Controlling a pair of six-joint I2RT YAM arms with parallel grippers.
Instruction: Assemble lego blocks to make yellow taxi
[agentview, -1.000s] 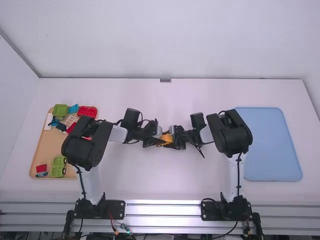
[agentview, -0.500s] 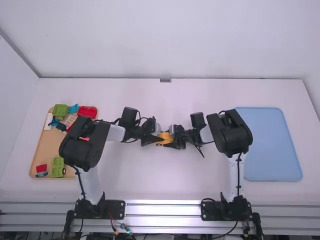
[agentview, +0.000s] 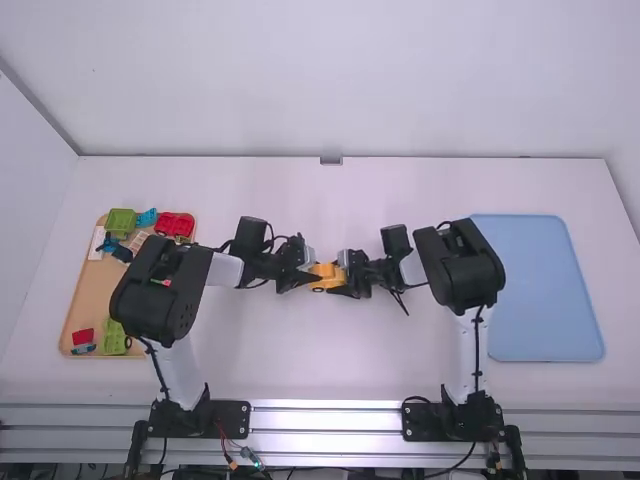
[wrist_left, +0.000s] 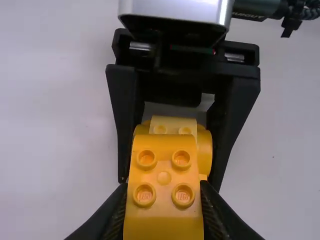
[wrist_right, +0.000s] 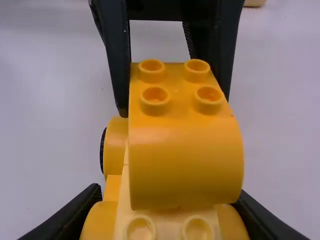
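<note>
Assembly is judged well advanced. The left claw (wrist_left: 164, 189) pinches the yellow block (wrist_right: 185, 150); the right claw (wrist_right: 170, 192) grips the base (wrist_right: 167, 227). The block lies over the base, above the middle of the bench (agentview: 300, 370); full seating cannot be confirmed. Remaining, as judged: press home, release, set down. The right wrist view shows a dark wheel (wrist_right: 102, 150); the high view shows the wooden tray (agentview: 85, 300) and blue tray (agentview: 540, 300).

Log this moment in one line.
left end effector: gripping studded yellow block | right end effector: gripping yellow base | block overlapping base, attachment unclear | more blocks: tan tray
</note>
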